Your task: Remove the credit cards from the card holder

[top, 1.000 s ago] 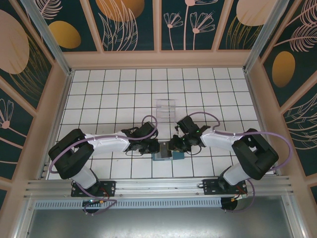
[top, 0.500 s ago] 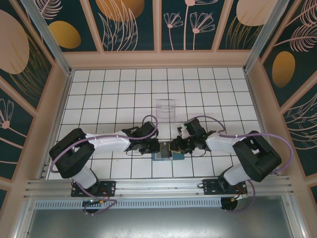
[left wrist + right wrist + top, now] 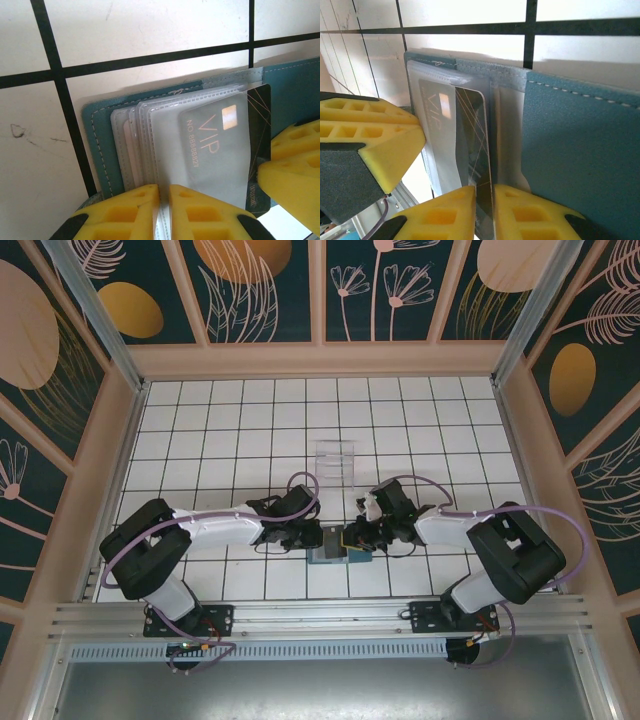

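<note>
The right gripper [image 3: 484, 193] is closing on the bare right-hand edge of the dark card [image 3: 472, 130], its two yellow fingers coming in on either face at the bottom middle of the right wrist view. That looks like the grip needed to draw the card out sideways. The left gripper [image 3: 163, 193] is closed, at the bottom of the left wrist view, and seems to be pinching the stacked plastic sleeves [image 3: 162, 150]. This would keep the card holder [image 3: 580, 150] from following the pull. The card, lettered VIP, lies mostly under a sleeve, with a dark strip bare at its right side beside the other gripper's finger. A pinkish edge a few sleeves to the left may be the pale card [image 3: 131, 155], though too little shows to be sure. The card holder lies open and flat on the tiled table [image 3: 140, 30], low and central in the top view, between the two wrists. A clear tray [image 3: 336, 458] sits well above it. Since a second ago the right wrist has turned a little, with its fingers hardly moving over the holder. The left arm and the holder have stayed put.
</note>
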Motion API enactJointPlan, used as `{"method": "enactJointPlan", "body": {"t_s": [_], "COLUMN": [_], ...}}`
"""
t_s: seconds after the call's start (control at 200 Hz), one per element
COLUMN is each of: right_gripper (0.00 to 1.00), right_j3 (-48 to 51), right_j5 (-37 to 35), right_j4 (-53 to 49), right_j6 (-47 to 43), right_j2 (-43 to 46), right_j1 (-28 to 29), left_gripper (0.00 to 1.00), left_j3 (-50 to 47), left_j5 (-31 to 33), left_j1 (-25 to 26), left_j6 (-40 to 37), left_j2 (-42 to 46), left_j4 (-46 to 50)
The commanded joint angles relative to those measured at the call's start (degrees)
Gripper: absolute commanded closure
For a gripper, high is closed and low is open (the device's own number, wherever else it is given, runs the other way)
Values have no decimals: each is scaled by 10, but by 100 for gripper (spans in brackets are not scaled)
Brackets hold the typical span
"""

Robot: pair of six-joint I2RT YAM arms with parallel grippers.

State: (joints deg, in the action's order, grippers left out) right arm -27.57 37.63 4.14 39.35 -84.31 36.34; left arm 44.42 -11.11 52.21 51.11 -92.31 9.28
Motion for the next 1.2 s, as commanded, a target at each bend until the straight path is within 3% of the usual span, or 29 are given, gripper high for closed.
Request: {"method": "enactJointPlan", "body": {"t_s": [0.0,0.826,1.196], "right_gripper": [84,97,100], "right_j3": [12,-1,-79], "right_j5": [3,-44,-106], "right_j4": [2,-139,-206], "right_j6": [-8,-55,-163], "right_j2": [5,146,168], "right_j1": [-4,-47,-46], "left_gripper": [83,84,84], "left_j3": [-10,7,7], "left_j5": [28,28,30], "left_j1": [2,1,1], "left_j6": [-3,-12,-12], "left_j2": [-19,5,13], "left_j4": [48,43,37]}}
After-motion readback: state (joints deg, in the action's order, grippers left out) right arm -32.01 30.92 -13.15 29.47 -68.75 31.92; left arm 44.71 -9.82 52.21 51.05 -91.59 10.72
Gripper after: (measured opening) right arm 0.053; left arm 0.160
